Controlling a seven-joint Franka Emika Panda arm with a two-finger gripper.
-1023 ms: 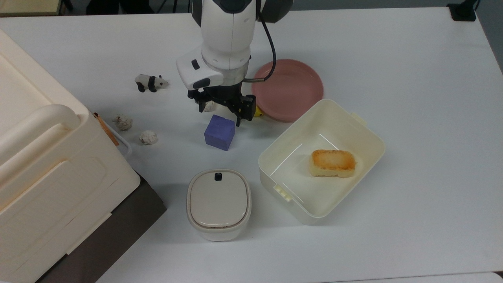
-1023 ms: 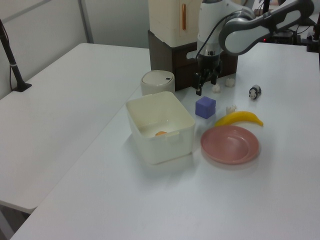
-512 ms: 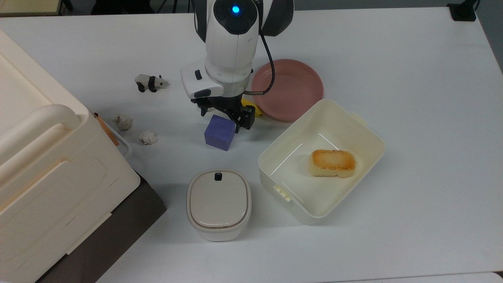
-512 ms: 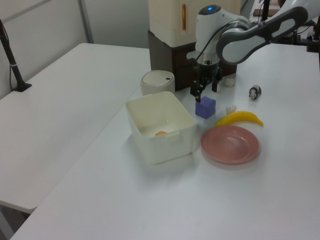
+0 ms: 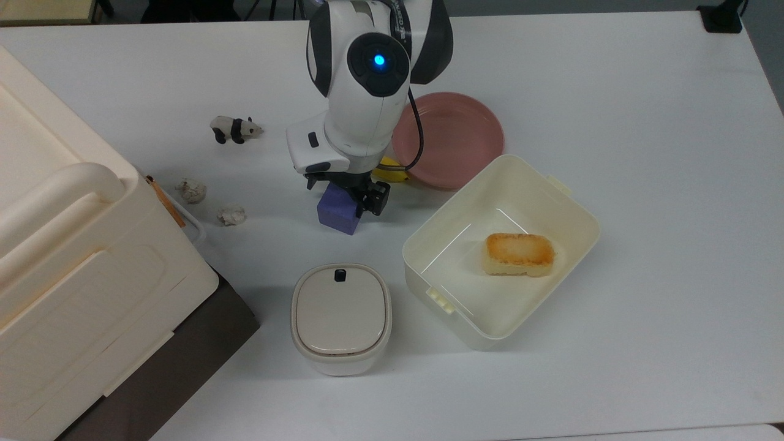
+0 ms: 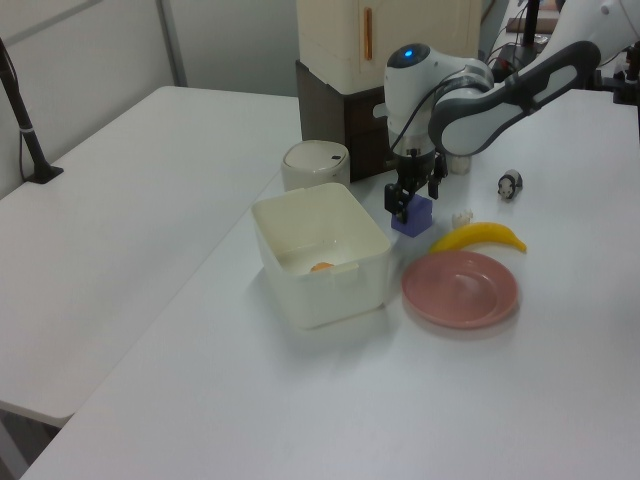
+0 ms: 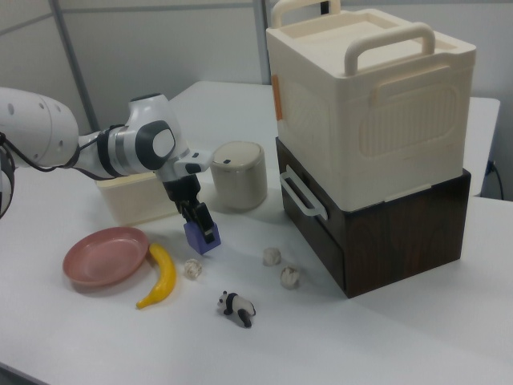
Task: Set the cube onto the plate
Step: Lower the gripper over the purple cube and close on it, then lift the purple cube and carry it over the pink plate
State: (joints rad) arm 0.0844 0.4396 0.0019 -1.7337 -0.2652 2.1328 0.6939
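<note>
We saw one white worktop [image 5: 643,122] carrying everything. The largest thing on it was a single stack: one cream handled box [image 7: 369,104] on one dark brown box [image 7: 385,233], well apart from the gripper toward the top view's left. Next in size came the one Franka arm [image 5: 370,79], reaching down over the middle of the worktop.

One open cream tub [image 5: 499,251] stood near the gripper, toward the top view's lower right, with one golden-brown loaf [image 5: 519,253] lying inside it. One pink plate [image 5: 450,138] lay near the gripper, toward the top view's upper right, and it held nothing. One round lidded container [image 5: 340,317] stood below the gripper in the top view.

One banana [image 7: 160,277] lay between the gripper and the plate; in the right view we saw it just beside the plate's rim, whether touching we could not tell.

The gripper [image 5: 343,196] was down at the one blue-purple cube [image 5: 335,211], its two fingers spread open with one on each side of the block, not yet clenched on it. The cube rested on the worktop directly under the gripper, apart from the plate.

Smallest were one panda figure [image 5: 234,128], toward the top view's upper left of the gripper, and three little whitish lumps in the right view: one [image 7: 192,269] near the cube and banana, two [image 7: 272,256] [image 7: 289,277] close to the dark box.
</note>
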